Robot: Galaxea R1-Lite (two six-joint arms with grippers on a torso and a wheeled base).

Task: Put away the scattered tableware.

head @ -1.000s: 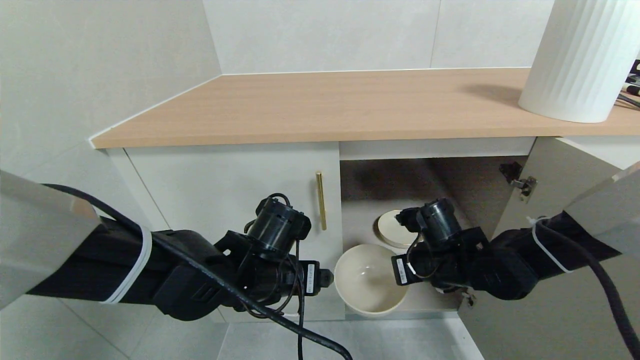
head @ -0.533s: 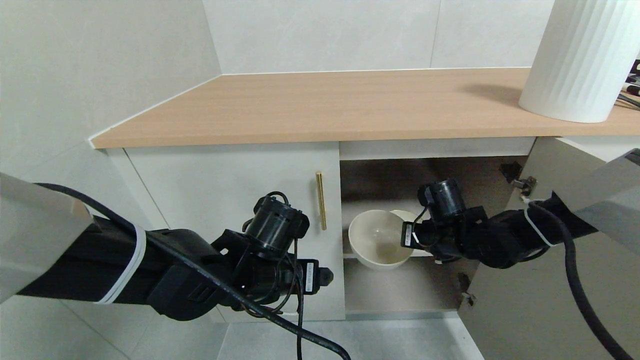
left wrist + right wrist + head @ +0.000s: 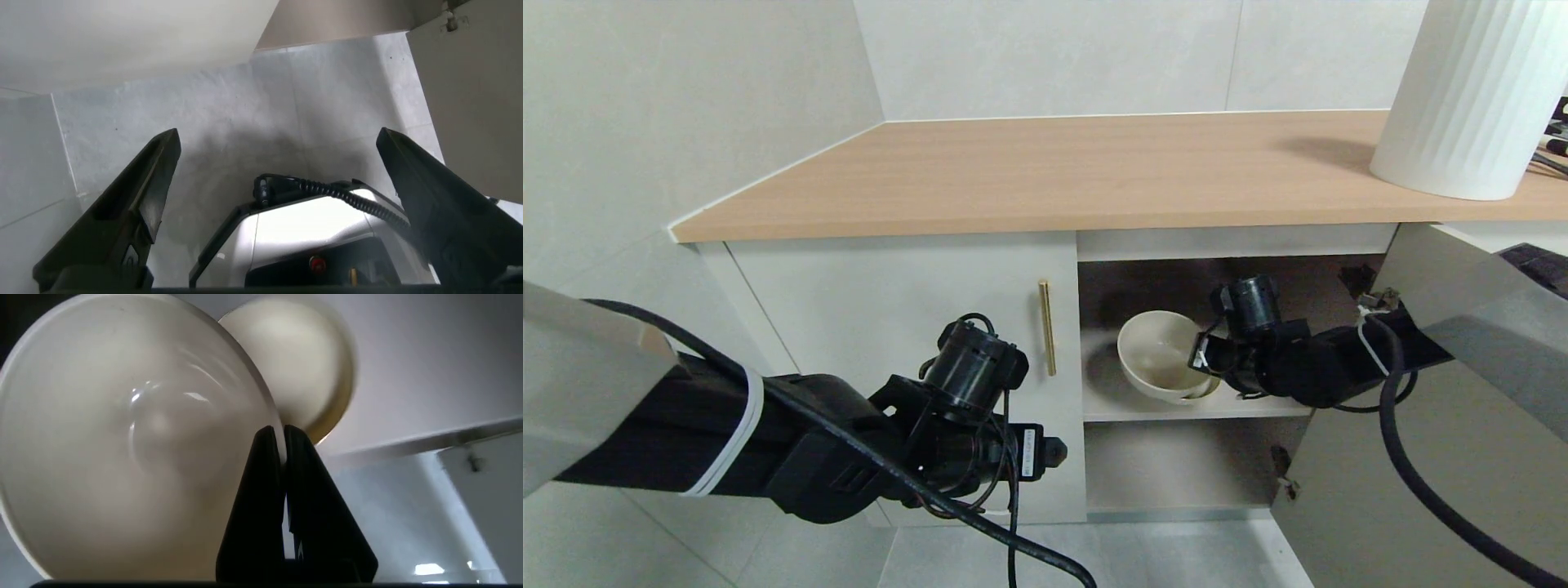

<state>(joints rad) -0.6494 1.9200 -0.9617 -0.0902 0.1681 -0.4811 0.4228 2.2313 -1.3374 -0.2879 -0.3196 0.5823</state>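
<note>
A cream bowl [image 3: 1160,353] is tilted inside the open cabinet, over the middle shelf [image 3: 1111,404]. My right gripper [image 3: 1199,361] is shut on its rim from the right. In the right wrist view the bowl [image 3: 139,457] is close up, its rim pinched between the dark fingers [image 3: 265,482] of the right gripper [image 3: 283,441]. A cream plate [image 3: 306,367] lies on the shelf behind it, and its edge [image 3: 1207,390] peeks out under the bowl. My left gripper [image 3: 1054,451] hangs low in front of the closed left door, open [image 3: 278,147] over the floor, holding nothing.
A tall white ribbed container [image 3: 1462,98] stands on the wooden countertop [image 3: 1029,175] at the right. The right cabinet door [image 3: 1405,465] stands open beside my right arm. A gold handle [image 3: 1046,327] marks the closed left door. The bottom shelf [image 3: 1176,465] is bare.
My right gripper has carried the bowl from the cabinet's front back onto the middle shelf, over the plate. The left arm has stayed put.
</note>
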